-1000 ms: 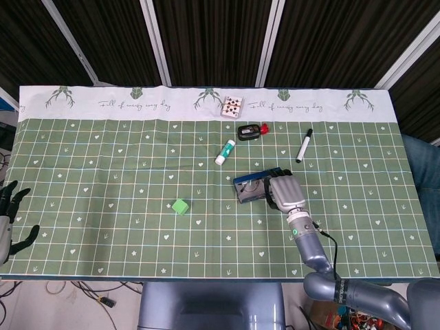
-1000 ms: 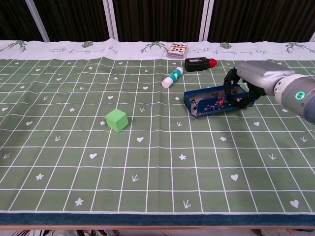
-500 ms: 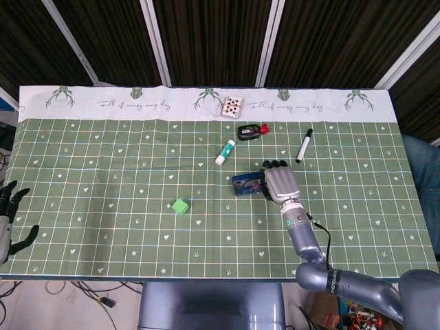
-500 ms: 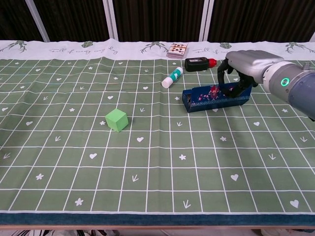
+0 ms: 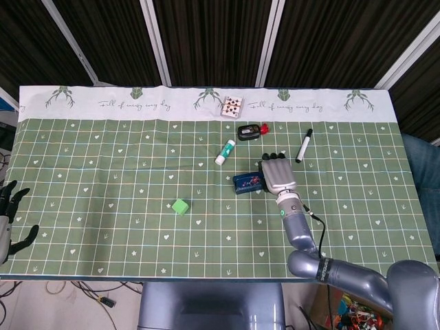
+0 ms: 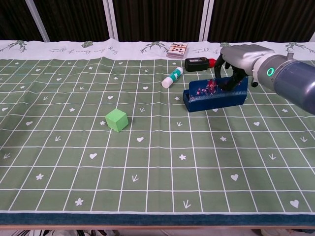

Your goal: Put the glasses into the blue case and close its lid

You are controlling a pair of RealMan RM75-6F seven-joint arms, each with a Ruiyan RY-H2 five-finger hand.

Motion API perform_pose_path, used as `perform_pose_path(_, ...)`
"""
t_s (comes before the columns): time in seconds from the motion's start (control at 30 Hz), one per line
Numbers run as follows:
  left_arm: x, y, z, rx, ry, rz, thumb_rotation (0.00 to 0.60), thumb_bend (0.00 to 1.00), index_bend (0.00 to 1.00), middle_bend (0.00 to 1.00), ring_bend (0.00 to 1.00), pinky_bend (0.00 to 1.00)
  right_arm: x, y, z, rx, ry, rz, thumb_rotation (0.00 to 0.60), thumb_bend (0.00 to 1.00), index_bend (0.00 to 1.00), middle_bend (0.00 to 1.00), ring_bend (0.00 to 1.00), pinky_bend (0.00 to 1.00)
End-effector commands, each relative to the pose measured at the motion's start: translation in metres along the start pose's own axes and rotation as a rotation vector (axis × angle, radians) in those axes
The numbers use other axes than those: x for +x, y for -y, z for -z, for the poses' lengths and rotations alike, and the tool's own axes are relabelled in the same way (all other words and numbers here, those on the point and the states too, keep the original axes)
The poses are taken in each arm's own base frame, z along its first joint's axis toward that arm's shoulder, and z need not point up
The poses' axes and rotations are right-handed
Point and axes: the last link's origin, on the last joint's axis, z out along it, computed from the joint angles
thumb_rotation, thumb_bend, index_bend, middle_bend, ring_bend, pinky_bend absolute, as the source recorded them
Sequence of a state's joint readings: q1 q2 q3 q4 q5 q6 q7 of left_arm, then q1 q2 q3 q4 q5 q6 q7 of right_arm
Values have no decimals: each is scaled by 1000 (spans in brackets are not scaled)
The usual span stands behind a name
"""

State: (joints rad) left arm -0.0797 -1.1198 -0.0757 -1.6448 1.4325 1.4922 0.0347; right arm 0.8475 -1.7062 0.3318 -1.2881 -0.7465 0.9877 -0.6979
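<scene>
Closing step: judging by the raised lid, the glasses look already put away and only the shutting remains; I cannot make out the glasses themselves inside.

Case position: the blue case [image 6: 215, 99] sits right of the table's middle, near the far half, just in front of the black device with the red cap [image 6: 198, 63] and well apart from the green cube [image 6: 117, 119].

Case axis: its long side runs left to right across the cloth, slightly angled; the lid stands up along the near edge, patterned outside facing the robot.

Hand versus case: the right hand [image 6: 235, 63] is directly above and behind the right end of the case, fingers curled over the top edge of the lid.

Right hand state: partly closed, fingers hooked on the lid; it grips the lid edge rather than lifting the case.

Left hand state: the left hand [image 5: 8, 218] hangs off the near left table edge, fingers spread, holding nothing.

Nearer arm: the right one by far.

Coming move, my guess: press the lid forward and down away from the robot until it meets the base.

Risk: the case may slide on the cloth.
</scene>
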Motion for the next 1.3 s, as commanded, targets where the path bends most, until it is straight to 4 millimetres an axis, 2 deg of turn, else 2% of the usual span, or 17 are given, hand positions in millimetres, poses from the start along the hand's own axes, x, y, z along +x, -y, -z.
perform_pose_path(0.03,0,0,0,-1,-1,-1,600,314,124,0,0,0,0,2,-4,-5,3,5,600,543,692,270,242,232)
perform_pose_path(0.37,0,0,0,-2,-2,1,600,314,123,0,0,0,-3,1,-19,-38,30,18,600,545,670,268,238,232)
perform_pose_path(0.43,0,0,0,-2,-1,0,600,314,123,0,0,0,-3,1,-21,-42,30,13,600,545,583,262,233,232)
perform_pose_path(0.53,0,0,0,-2,-1,1,600,314,124,0,0,0,-3,2,-23,-41,29,16,600,509,356,236,218,233)
perform_pose_path(0.63,0,0,0,-1,0,0,600,314,124,0,0,0,-3,3,-23,-37,28,13,600,448,182,197,203,231)
perform_pose_path(0.73,0,0,0,-2,1,-2,600,314,124,0,0,0,-2,4,-23,-31,23,13,600,397,84,159,190,229)
perform_pose_path(1.07,0,0,0,-2,1,-3,600,314,123,0,0,0,12,9,-18,0,-20,-29,600,369,50,136,180,227)
perform_pose_path(1.17,0,0,0,-2,-2,-1,600,314,123,0,0,0,20,3,-8,0,-43,-70,600,369,51,139,180,227)
perform_pose_path(1.3,1,0,0,-3,-6,-1,600,314,123,0,0,0,33,-16,16,6,-101,-115,600,355,65,147,188,227)
